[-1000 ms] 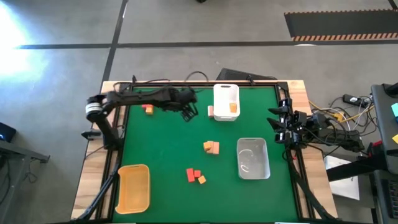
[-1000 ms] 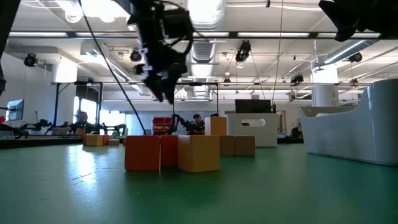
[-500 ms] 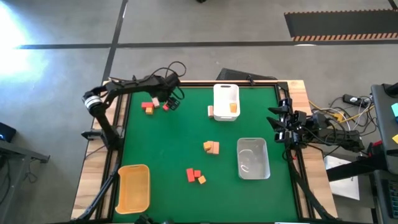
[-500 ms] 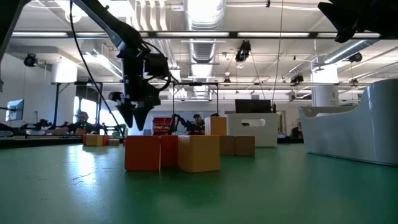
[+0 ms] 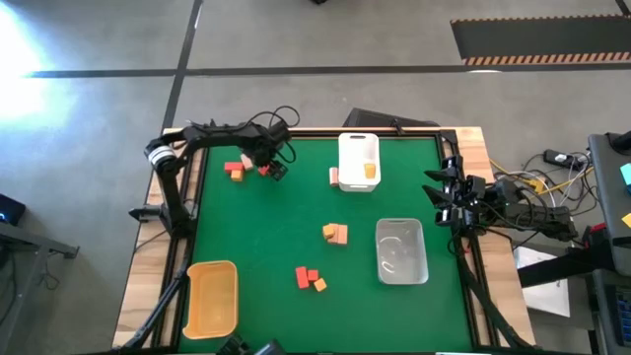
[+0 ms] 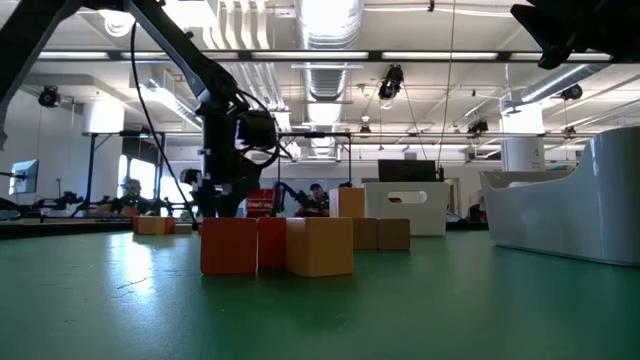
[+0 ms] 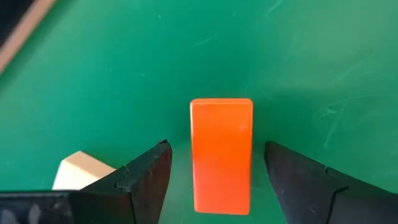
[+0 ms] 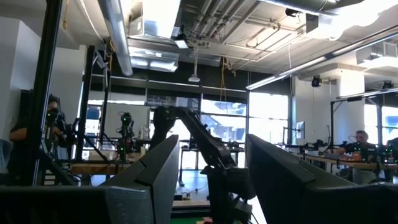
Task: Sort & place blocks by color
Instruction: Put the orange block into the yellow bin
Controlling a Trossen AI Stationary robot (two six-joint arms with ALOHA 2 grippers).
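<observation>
Down at seven o'clock on the green tabletop (image 5: pixel 266 247), the yellow tray (image 5: pixel 212 297) sits with nothing visible inside. Up at eleven o'clock, the left gripper (image 5: pixel 271 166) hovers low, fingers spread wide, straddling a red bar (image 7: pixel 221 154) without touching it; a tan block (image 7: pixel 79 172) lies just beside one finger. At twelve o'clock the white tray (image 5: pixel 358 161) holds an orange block (image 5: pixel 370 170). At four o'clock, the clear tray (image 5: pixel 401 250) looks bare. At three o'clock, the right gripper (image 5: pixel 441 198) waits, fingers parted, holding nothing.
</observation>
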